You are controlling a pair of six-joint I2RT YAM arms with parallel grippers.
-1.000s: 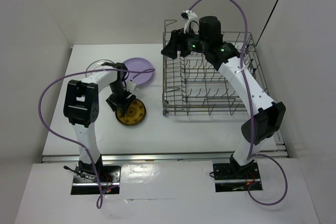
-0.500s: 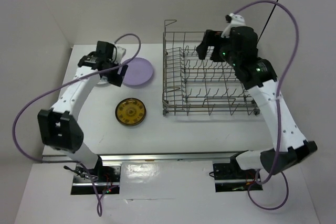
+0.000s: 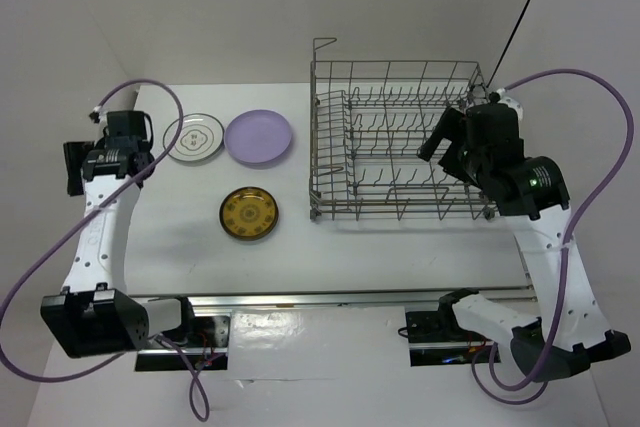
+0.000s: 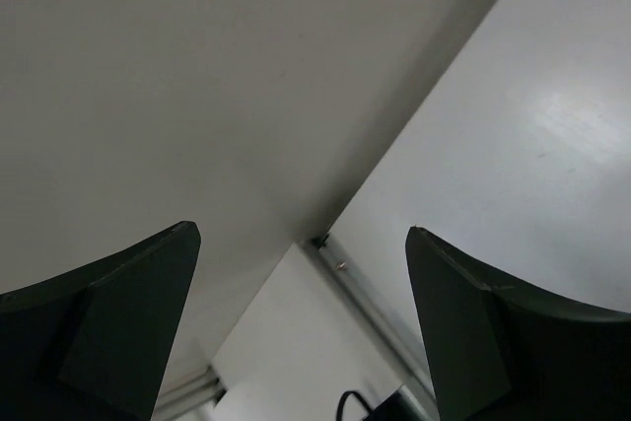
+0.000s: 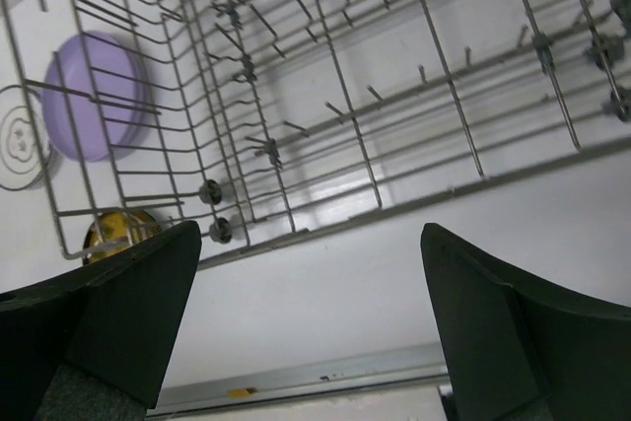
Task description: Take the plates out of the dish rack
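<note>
Grey wire dish rack [image 3: 400, 139] sits right of centre, tines bare in both views. Three plates lie on the table [image 3: 400, 257] to its left: white plate [image 3: 195, 137], lavender plate [image 3: 259, 136], mustard plate [image 3: 250, 214]. Left gripper [image 4: 301, 232] and right gripper [image 5: 311, 229] both spread wide, holding nothing. Unloading looks done, no other plates in sight

Dish rack [image 3: 396, 139]: large grey wire basket, rows of upright tines, standing level, to the right of all 3 plates.
Lavender plate [image 3: 259, 136]: plain, round, lying flat and face up, near the rack's left side.
White plate [image 3: 194, 137]: dark motif at centre, flat, just left of the lavender one.
Mustard plate [image 3: 250, 214]: smaller, patterned, flat, nearer than the other 2, apart from both.
</note>
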